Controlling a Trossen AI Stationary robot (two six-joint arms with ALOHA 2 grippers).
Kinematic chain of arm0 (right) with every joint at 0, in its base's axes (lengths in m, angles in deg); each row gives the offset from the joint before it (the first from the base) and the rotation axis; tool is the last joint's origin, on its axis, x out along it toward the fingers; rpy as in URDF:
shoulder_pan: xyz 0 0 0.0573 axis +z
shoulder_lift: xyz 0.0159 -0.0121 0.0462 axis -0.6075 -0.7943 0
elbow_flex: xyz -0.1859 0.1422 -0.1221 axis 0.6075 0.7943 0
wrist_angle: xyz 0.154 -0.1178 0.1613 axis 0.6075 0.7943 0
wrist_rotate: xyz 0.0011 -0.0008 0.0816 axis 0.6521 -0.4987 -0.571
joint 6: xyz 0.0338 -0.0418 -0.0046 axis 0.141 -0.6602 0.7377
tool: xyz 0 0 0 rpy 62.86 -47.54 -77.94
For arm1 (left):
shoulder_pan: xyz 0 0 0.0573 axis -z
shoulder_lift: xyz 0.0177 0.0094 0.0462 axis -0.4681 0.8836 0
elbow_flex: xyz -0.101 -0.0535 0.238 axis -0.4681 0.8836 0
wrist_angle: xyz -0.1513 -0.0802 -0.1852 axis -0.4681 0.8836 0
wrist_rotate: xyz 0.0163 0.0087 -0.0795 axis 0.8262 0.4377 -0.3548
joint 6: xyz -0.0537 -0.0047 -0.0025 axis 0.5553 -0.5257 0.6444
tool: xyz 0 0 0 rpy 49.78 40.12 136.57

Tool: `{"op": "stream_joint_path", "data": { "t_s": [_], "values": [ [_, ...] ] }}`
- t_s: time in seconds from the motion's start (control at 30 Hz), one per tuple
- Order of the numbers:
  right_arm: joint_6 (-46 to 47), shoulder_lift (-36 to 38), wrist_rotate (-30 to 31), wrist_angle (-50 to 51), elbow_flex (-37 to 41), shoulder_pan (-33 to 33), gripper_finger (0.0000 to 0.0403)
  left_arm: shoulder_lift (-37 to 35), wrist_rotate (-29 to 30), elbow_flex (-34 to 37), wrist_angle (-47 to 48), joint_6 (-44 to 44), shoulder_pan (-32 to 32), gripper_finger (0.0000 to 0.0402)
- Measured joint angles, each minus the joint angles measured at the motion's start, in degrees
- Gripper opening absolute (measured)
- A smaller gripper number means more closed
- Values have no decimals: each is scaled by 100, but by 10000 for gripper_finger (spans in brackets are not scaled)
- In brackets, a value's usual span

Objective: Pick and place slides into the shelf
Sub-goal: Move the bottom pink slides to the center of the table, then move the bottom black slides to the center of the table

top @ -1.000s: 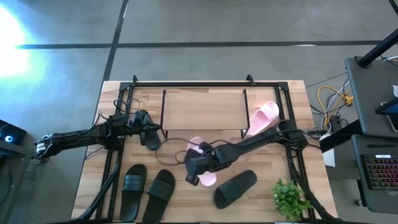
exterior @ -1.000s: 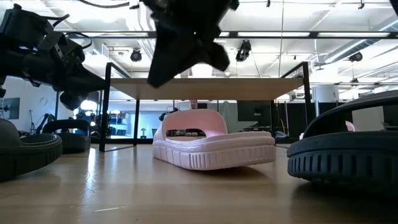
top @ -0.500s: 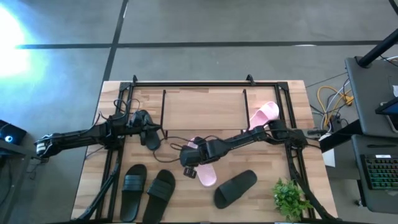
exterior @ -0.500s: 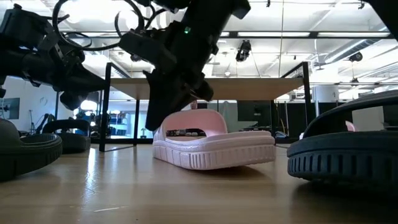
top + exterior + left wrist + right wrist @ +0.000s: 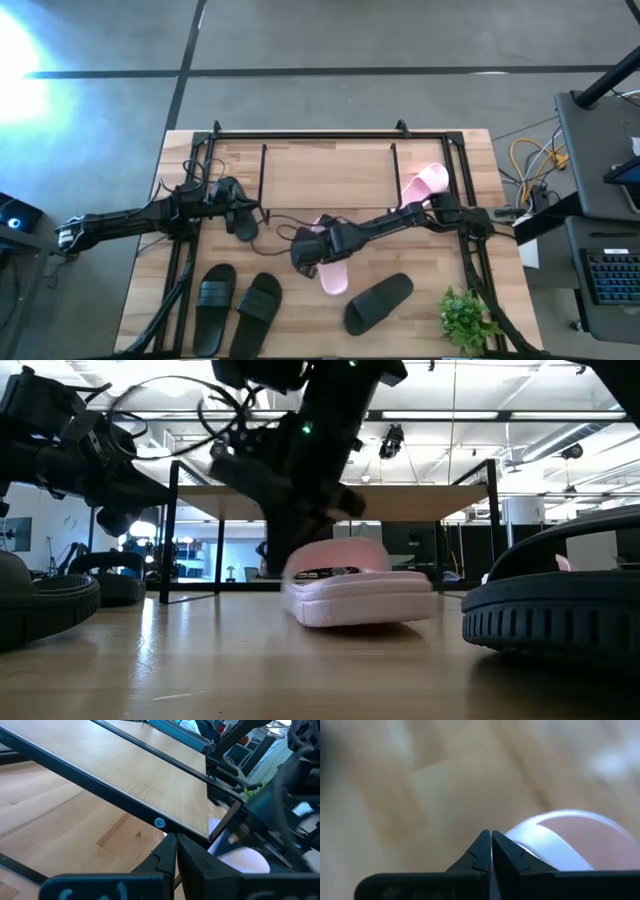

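Right pincer [image 5: 303,262], closed empty, beside two pink slides [image 5: 333,277], three black [image 5: 378,302].

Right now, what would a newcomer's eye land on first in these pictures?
The right gripper, shut, pressed low against a pale pink slide at the table's middle, just in front of the shelf. Next, the second pink slide lying at the shelf's right end, and two black slides side by side at the front left. The left gripper, shut, waits at the shelf's left end.

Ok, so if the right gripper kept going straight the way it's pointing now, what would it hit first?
Probably the bare table: the shut right gripper points just beside the pink slide, though depth is unclear.
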Motion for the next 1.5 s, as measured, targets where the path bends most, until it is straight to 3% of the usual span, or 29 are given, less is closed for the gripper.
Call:
{"op": "stream_joint_path", "data": {
  "t_s": [0.23, 0.33, 0.63, 0.77, 1.13, 1.37, 1.5],
  "values": [
    [86, 56, -109, 348, -588, 24, 9, 20, 1, 0, -5, 0, 1, 0],
    [25, 124, -513, 782, -1075, 46, 9, 22, 1, -1, -6, 0, -1, 0],
    [768, 133, -1660, 3899, -1650, 145, 9, 16, 1, -1, -7, 0, 1, 0],
    [779, 133, -1849, 4545, -1596, 541, 9, 9, 1, 0, -7, 0, -1, 0],
    [1761, 231, -2763, 4424, -1369, 1434, 9, 20, 1, 0, -13, 0, 1, 0],
    [3665, 541, -2745, 4322, -854, 1818, 9, 17, 0, 0, -14, 0, 0, 0],
    [4676, 909, -2702, 3724, -349, 2021, 9, 17, 1, -2, -18, 0, 1, 0]
  ]
}}
